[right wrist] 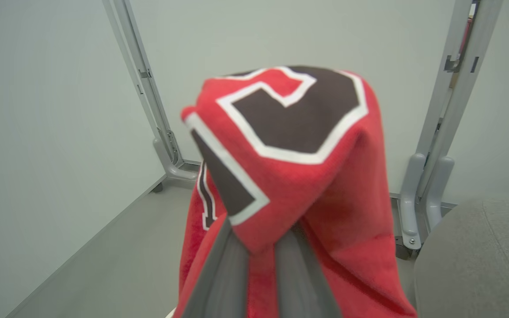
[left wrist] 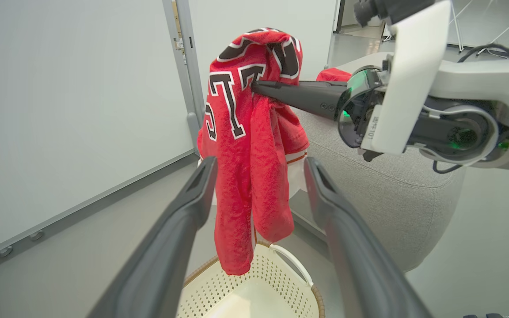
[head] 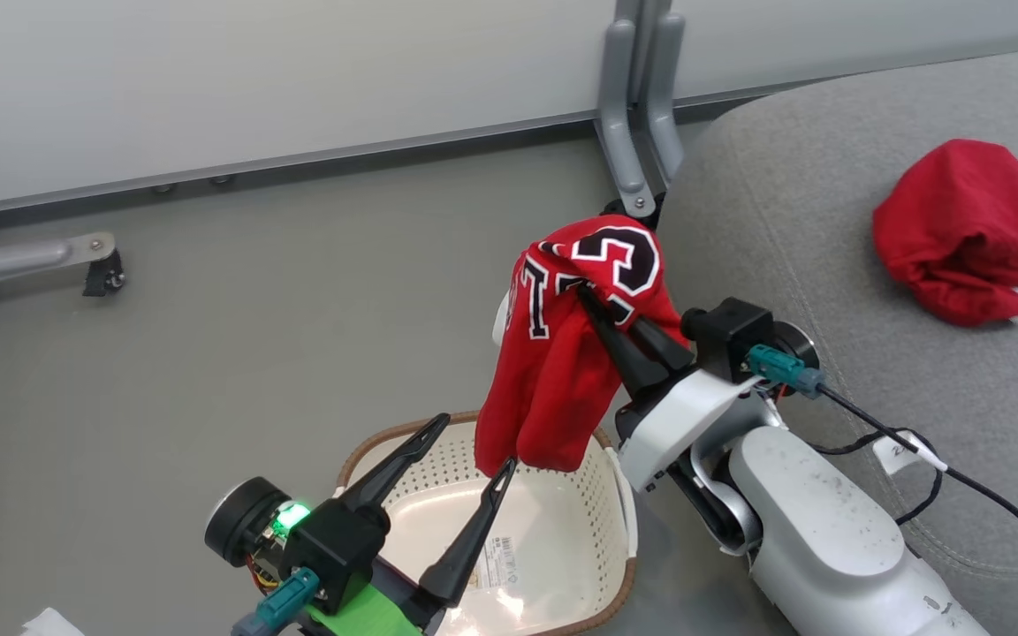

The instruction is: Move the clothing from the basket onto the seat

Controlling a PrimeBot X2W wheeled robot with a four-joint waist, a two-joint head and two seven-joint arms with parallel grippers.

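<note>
While the right claw (head: 581, 293) is pinched tight on the jersey (head: 553, 371), the left claw (head: 478, 440) is spread wide and holds nothing. I count two claws, two red garments, one basket and one seat.

The jersey hangs up in the air from the tips of the right claw. Its top is bunched over those tips and shows big black letters with white edges. Its long side runs up and down, and its loose end points down at the basket (head: 602, 512). That end dangles just over the basket's far rim, close to the tips of the left claw's two fingers (head: 394, 464). I cannot tell if it touches them.

The other red garment (head: 960, 230) lies crumpled on the seat (head: 827, 265), well off to the right of the right claw. The seat is grey, woven and round at the corner, and it is just beside the right claw on that side.

The basket sits on the floor (head: 253, 291) under the left claw. It is cream with little holes and a brown rim, and a sticker (head: 500, 561) lies at its bottom.

The floor is smooth and grey. Past both claws stands a pale wall panel (head: 297, 71), and grey metal legs (head: 641, 115) come down from it to the floor.
</note>
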